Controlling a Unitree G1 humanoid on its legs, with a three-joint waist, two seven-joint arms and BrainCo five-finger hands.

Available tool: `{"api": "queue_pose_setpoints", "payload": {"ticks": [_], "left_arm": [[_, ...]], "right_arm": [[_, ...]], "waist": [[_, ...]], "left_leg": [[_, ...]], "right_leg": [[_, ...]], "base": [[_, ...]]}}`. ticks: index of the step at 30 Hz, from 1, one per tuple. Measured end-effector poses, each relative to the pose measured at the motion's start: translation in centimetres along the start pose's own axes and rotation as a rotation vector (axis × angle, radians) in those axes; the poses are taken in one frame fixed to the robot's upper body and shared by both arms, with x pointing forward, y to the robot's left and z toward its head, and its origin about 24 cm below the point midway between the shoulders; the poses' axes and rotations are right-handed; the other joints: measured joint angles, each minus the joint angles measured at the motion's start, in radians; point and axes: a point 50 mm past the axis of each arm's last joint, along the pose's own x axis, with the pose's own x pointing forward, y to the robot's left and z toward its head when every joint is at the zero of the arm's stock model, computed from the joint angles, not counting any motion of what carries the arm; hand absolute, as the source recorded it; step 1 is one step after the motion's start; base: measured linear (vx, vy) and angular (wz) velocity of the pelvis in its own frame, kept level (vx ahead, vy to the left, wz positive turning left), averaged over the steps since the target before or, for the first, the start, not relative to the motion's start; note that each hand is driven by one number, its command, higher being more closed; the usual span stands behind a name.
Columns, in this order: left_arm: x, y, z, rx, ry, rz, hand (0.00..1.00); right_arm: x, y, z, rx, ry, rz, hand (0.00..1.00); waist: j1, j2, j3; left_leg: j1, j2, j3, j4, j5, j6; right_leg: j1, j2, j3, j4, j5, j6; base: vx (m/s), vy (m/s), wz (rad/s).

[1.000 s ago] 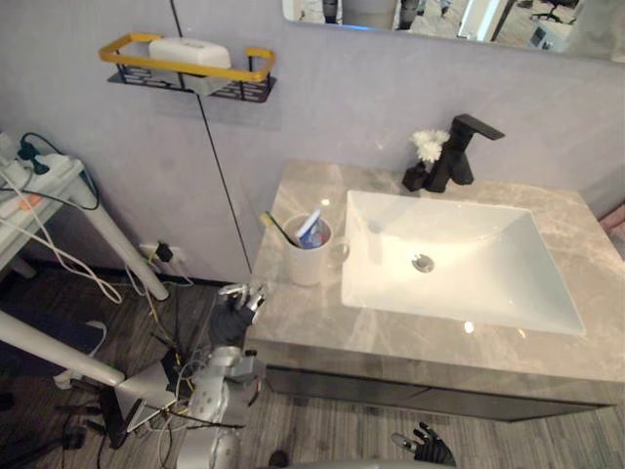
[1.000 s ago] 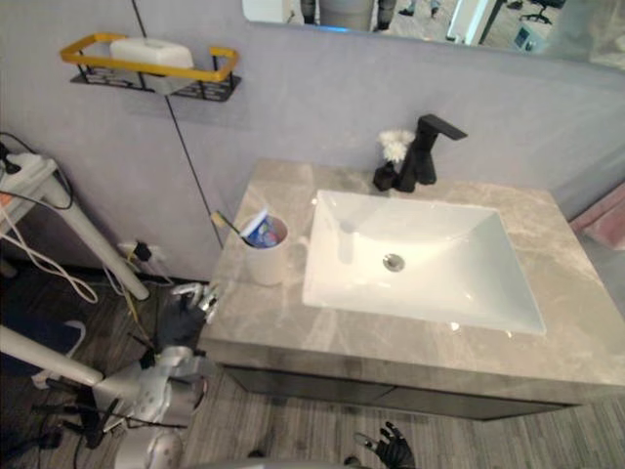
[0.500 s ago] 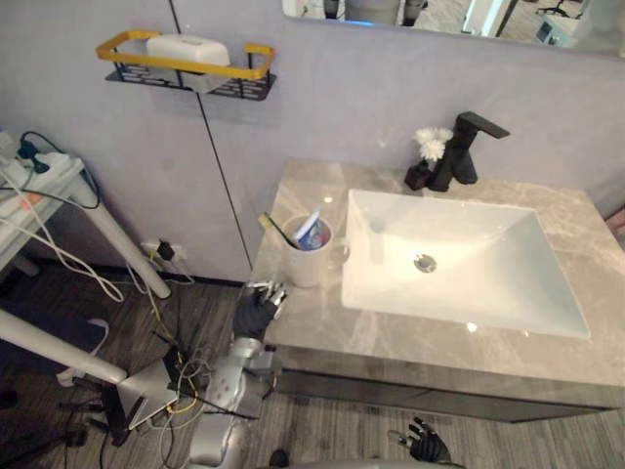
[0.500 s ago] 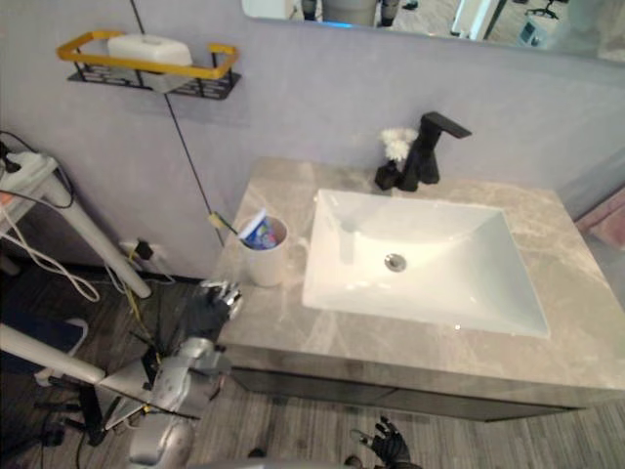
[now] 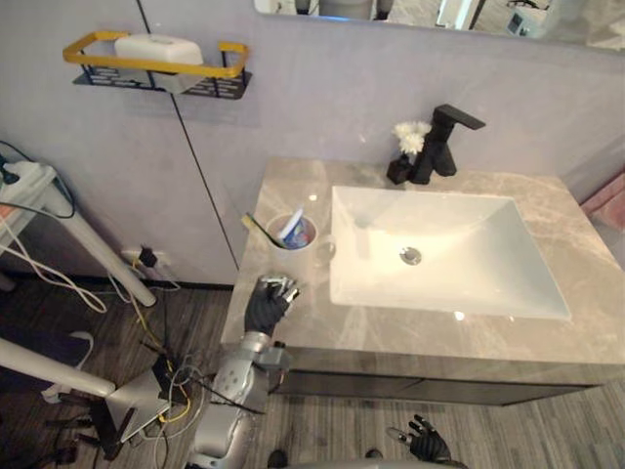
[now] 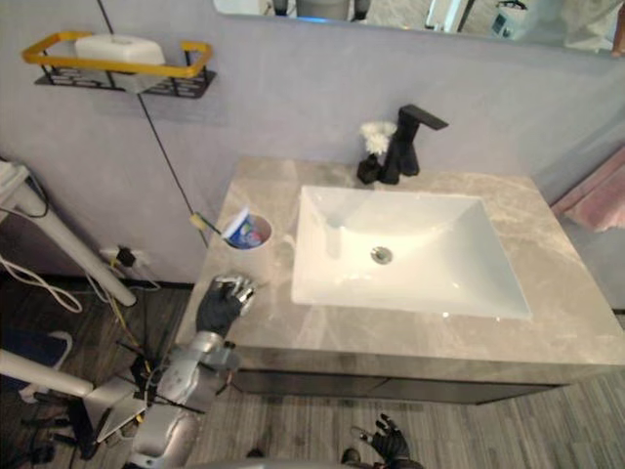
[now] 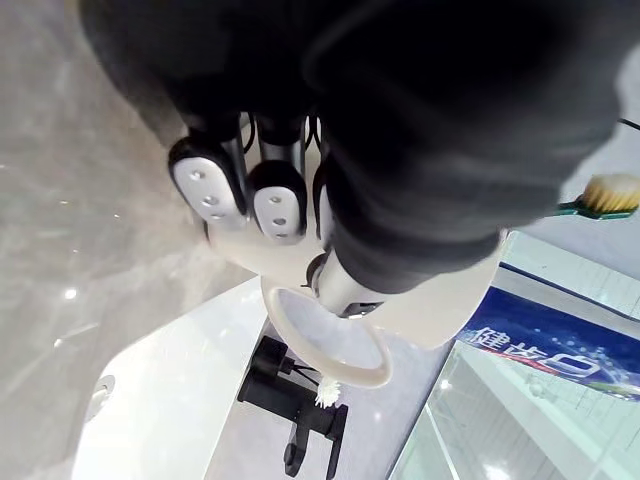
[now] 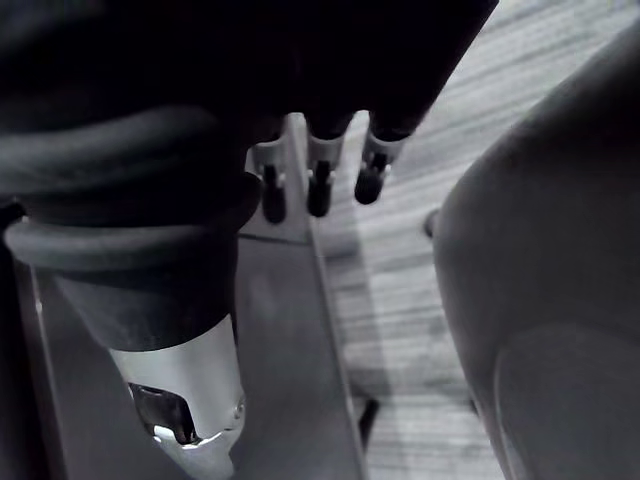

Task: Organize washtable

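A bathroom: white sink [image 5: 469, 264] sunk in a marble surface [image 5: 293, 186], black tap [image 5: 437, 147], wall mirror [image 5: 410, 12], toothbrush cup [image 5: 298, 262], soap rack [image 5: 146, 64] on the wall.

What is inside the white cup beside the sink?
In the white cup stand a green-handled toothbrush, leaning out over the rim, and a blue and white toothpaste tube. The cup's wall covers their lower ends and anything at the bottom.
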Motion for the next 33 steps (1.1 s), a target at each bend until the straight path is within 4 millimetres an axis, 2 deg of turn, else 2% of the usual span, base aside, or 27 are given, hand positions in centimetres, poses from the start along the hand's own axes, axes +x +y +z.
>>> {"api": "queue_pose_setpoints", "payload": {"ticks": [17, 25, 33], "left_arm": [[2.1, -0.2, 0.8, 0.052, -0.039, -0.008, 1.00], [2.5, -0.2, 1.1, 0.088, -0.049, -0.007, 1.00], [3.9, -0.3, 1.5, 0.102, -0.068, 0.003, 1.00]], "right_arm": [[0.1, -0.1, 0.3, 0.012, -0.009, -0.007, 0.00], [0.1, -0.1, 0.8, 0.014, -0.030, -0.007, 0.00], [0.1, -0.1, 0.8, 0.017, -0.033, -0.008, 0.00]], "waist": [[-0.007, -0.004, 0.003], [-0.022, -0.009, 0.005], [-0.030, -0.009, 0.005]], "left_leg": [[-0.025, 0.000, 0.024, 0.000, 0.000, 0.000], [-0.028, 0.000, 0.045, 0.000, 0.000, 0.000], [-0.038, 0.001, 0.061, 0.000, 0.000, 0.000]], "right_leg": [[-0.032, -0.001, 0.024, 0.000, 0.010, 0.002], [-0.052, -0.001, 0.045, -0.002, 0.018, 0.002], [-0.067, 0.001, 0.063, -0.003, 0.025, 0.002]], "base": [[-0.01, -0.007, -0.04], [-0.05, -0.013, -0.08], [-0.02, -0.014, -0.06]]}}
